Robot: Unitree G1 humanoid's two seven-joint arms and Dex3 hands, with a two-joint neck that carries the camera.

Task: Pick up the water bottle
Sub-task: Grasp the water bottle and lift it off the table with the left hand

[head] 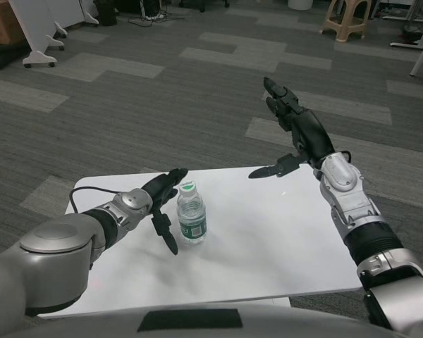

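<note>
Bottle [191, 213] of clear ribbed plastic, green-capped and green-labelled, stands upright on the smooth white table [282, 239]. The black left hand [165, 199] brackets it just beside, fingers spread, holding nothing. The right hand [293, 130] hangs raised, fingers apart, empty.

Silver forearms, black cuffs — left hand [163, 201], right hand [296, 127] black, slim fingers [170, 243].

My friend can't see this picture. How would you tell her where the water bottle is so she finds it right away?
Look at the white rectangular table in the middle of the grey carpeted room. On its left part stands a small clear plastic water bottle with a green label and a white-and-green cap, right beside the robot's black left hand. It is the only thing standing on the table.
</note>
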